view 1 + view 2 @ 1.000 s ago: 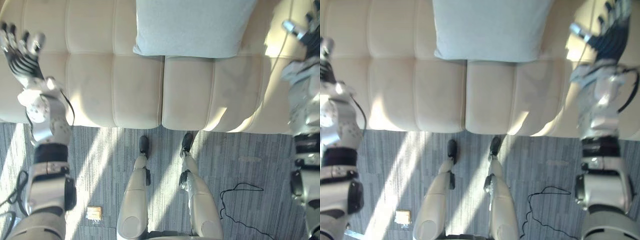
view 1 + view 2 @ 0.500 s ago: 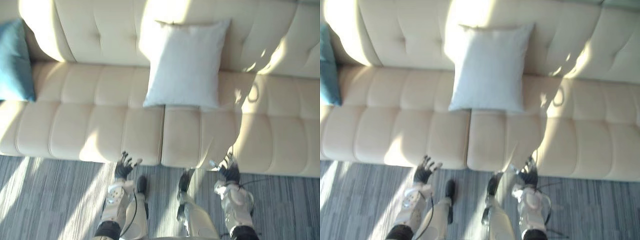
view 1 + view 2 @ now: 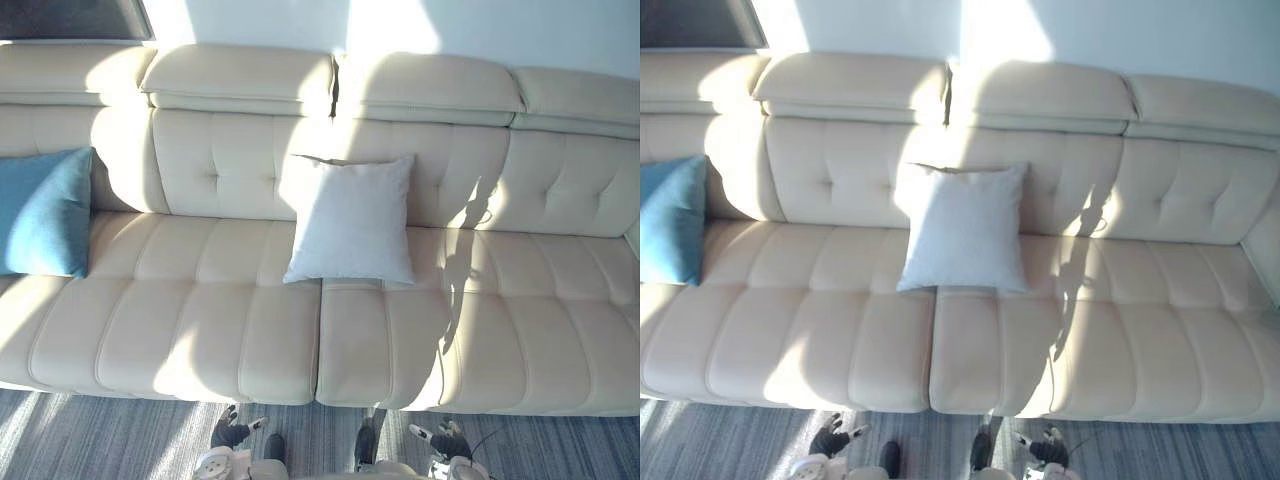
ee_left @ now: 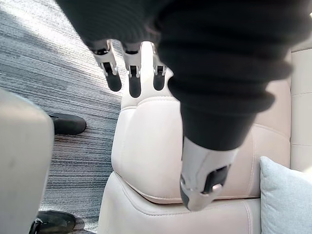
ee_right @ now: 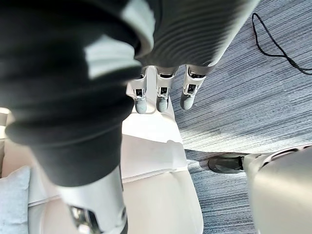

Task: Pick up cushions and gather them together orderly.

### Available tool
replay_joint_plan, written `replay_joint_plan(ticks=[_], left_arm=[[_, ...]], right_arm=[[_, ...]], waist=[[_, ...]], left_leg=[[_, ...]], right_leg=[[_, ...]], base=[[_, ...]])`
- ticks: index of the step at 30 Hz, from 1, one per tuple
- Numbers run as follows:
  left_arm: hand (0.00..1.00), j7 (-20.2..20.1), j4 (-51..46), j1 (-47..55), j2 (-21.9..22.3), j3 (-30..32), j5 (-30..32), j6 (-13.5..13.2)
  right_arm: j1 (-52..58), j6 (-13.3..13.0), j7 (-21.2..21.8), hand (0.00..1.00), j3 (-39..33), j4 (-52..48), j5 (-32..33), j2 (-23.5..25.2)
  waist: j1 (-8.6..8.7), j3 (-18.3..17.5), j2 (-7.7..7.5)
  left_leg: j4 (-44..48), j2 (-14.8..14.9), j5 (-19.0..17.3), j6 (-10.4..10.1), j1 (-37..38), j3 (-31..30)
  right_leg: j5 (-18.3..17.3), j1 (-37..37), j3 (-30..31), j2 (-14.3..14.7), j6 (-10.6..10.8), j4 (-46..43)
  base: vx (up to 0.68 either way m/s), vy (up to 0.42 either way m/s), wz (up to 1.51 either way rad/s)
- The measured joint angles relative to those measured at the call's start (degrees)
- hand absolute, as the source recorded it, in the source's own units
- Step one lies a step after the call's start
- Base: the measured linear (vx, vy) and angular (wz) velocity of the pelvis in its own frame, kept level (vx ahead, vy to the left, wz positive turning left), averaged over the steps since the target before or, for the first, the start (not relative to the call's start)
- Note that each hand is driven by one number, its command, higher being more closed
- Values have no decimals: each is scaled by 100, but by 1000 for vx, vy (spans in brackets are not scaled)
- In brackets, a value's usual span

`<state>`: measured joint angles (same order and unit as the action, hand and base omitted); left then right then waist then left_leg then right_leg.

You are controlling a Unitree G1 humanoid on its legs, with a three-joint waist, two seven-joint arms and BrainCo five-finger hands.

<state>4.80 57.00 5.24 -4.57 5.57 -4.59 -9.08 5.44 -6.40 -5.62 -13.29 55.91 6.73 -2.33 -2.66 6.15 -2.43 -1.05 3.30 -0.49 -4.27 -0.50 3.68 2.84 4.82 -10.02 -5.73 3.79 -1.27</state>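
Cream sofa (image 3: 170, 330) sits beyond my left hand (image 3: 232, 434) and right hand (image 3: 443, 436), both spread, empty. White cushion (image 3: 352, 220) leans well ahead between them; blue cushion (image 3: 42, 212), cut off, far outside my left hand.

Cushions, two: one white cushion (image 3: 350, 222) ahead, between left hand (image 3: 232, 432) and right hand (image 3: 440, 438); one blue cushion (image 3: 42, 212) outward of the left hand. One sofa (image 3: 200, 330)
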Motion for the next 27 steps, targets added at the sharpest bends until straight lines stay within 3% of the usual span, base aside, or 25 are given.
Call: replay_joint_plan(ticks=[1,2,3,4,5,7,8,9,11,14,16,17,19,20,23,24,25,27], left_arm=[[0,0,-3,-14,-4,-3,0,5],[0,1,-29,-55,22,7,0,8],[0,4,-54,-72,94,30,0,1],[0,4,-118,-77,85,21,-1,3],[0,3,-139,-64,86,26,-3,-5],[0,26,-197,8,76,243,-6,5],[0,52,-225,3,67,292,-8,7],[0,92,-267,-70,116,398,-25,31],[0,150,-305,-134,264,415,-116,45],[0,163,-337,-180,365,382,-188,36],[0,161,-316,-220,386,293,-187,35],[0,159,-293,-226,359,188,-182,37],[0,150,-375,-276,350,227,-181,33],[0,151,-411,-241,317,238,-173,35],[0,153,-405,-203,323,252,-160,40],[0,149,-383,-179,382,280,-153,60],[0,147,-332,-181,389,348,-155,69],[0,150,-241,-148,271,374,-159,88]], right_arm=[[-15,9,1,0,3,-2,0,4],[-59,14,-1,0,5,-5,0,-1],[-121,25,-1,0,7,-17,0,2],[-189,41,2,0,10,-32,0,40],[-176,45,0,0,8,-26,0,67],[-213,47,0,0,9,-2,-1,182],[-313,45,-1,0,10,-12,-1,210],[-545,43,-12,0,5,-28,0,202],[-745,31,-83,0,5,-140,5,162],[-813,21,-195,0,35,-157,20,120],[-838,23,-228,0,37,-142,18,110],[-729,43,-253,0,14,-116,17,128],[-629,61,-303,0,-16,-112,17,194],[-591,62,-327,0,-12,-133,17,200],[-451,47,-316,0,-13,-175,10,202],[-434,49,-299,0,-17,-177,9,210],[-432,57,-283,0,-72,-125,10,228],[-346,104,-202,0,-196,-51,11,381]], waist=[[17,-3,-8],[-1,4,6],[-30,23,96],[-19,31,84],[-8,29,66],[-79,-105,-161],[-93,-125,-229],[-132,-81,-249],[-246,82,56],[-350,71,209],[-328,98,289],[-237,127,262],[-228,197,206],[-216,264,81],[-196,228,83],[-195,173,197],[-188,172,170],[-139,111,84]], left_leg=[[164,-29,-39,53,-77,57],[383,23,-105,139,-208,94],[451,96,-126,180,-299,149],[508,58,-118,178,-341,120],[576,18,-115,183,-337,54],[887,-80,-115,184,-592,28],[1039,-89,-116,184,-761,42],[1263,-13,-106,165,-990,66],[1290,222,-27,44,-1048,138],[1140,370,258,-160,-1317,199],[796,423,711,-208,-1431,169],[401,424,1159,-270,-1437,124],[1147,400,575,-155,-1532,214],[1950,301,16,51,-1531,220],[2929,413,-926,-85,-1261,163],[2553,387,-1120,-179,-1046,37],[2122,342,-1285,-165,-891,40],[1858,177,-1140,-88,-804,97]], right_leg=[[-28,140,36,-66,26,-269],[29,250,116,-58,185,-415],[-295,351,83,-117,214,-943],[-1080,683,-74,-340,151,-2660],[-1296,717,-92,-466,274,-3409],[-1451,408,-39,-724,478,-4172],[-1508,307,2,-760,519,-4070],[-1680,248,56,-593,494,-3684],[-1760,47,52,-278,359,-3152],[-2063,-100,-222,-63,-50,-2272],[-2073,-61,-464,21,-199,-1963],[-1949,-22,-735,1,-386,-1827],[-1905,18,-903,-80,-471,-1874],[-1881,31,-947,-240,-467,-1933],[-1749,174,-843,-340,-356,-1944],[-1704,253,-774,-293,-273,-1961],[-1644,330,-689,-291,-183,-1964],[-1345,255,-542,-325,-49,-1611]], base=[[-35,69,-16],[-79,49,-8],[-98,31,6],[-85,-13,23],[-38,-67,37],[-45,-140,23],[-147,-181,-5],[-227,-195,-19],[-241,-113,-34],[-267,-139,-13],[-290,-127,37],[-320,-65,66],[-340,2,49],[-273,61,24],[-191,160,4],[-137,249,-17],[-89,198,-12],[-76,170,-14]])
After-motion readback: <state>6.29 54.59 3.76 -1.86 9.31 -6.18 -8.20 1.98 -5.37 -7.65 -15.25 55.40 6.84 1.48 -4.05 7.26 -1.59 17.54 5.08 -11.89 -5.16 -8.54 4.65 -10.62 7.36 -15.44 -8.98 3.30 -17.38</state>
